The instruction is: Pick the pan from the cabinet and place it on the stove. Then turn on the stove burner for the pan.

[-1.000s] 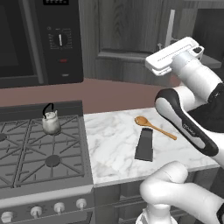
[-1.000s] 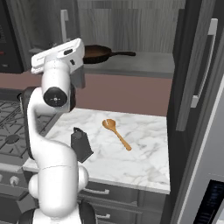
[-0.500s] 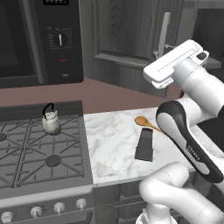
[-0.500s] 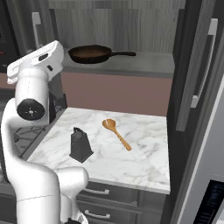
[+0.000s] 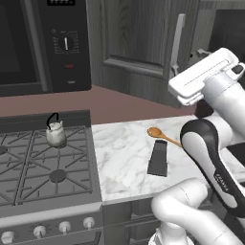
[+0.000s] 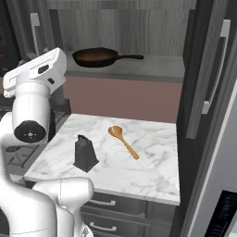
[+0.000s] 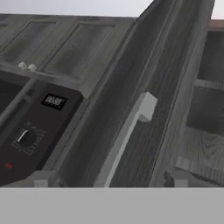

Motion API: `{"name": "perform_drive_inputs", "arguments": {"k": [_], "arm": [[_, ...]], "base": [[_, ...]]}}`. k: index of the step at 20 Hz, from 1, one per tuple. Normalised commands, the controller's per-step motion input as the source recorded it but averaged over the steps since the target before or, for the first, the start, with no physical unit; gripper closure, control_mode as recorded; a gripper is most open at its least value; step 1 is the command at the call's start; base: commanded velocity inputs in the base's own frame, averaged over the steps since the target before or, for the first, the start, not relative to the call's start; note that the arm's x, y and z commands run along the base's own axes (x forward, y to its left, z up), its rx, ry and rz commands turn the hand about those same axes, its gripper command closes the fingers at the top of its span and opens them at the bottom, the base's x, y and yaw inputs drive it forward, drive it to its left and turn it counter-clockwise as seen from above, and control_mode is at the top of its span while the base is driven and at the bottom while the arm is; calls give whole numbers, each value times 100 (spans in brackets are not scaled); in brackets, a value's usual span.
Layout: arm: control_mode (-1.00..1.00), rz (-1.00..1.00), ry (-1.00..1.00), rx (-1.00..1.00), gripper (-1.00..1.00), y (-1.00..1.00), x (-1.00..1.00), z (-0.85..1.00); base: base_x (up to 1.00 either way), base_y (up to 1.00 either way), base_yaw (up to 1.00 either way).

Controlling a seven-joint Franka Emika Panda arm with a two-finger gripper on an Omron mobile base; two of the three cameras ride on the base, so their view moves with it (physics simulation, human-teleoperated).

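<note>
Cabinet (image 6: 139, 28) shelf under pan (image 6: 95, 57), seemingly.

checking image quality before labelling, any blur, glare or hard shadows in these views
Left base view: even flat light, no glare on the kettle or stove. Right base view: the pan is sharp, with soft shadows under the grater and spoon. Hand view: softer, the cabinet handle slightly blurred.

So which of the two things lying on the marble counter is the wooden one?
The spoon, light brown, lying flat toward the back of the counter. The other is a dark metal grater standing nearer the front edge.
</note>
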Motion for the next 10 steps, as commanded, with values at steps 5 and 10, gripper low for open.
{"name": "perform_drive_inputs", "arguments": {"k": [5, 10], "arm": [[-100, 2, 0, 1, -100, -61, -23, 10], [-100, 3, 13, 6, -100, -69, -7, 7]], "base": [[0, 0, 0], [0, 0, 0]]}}
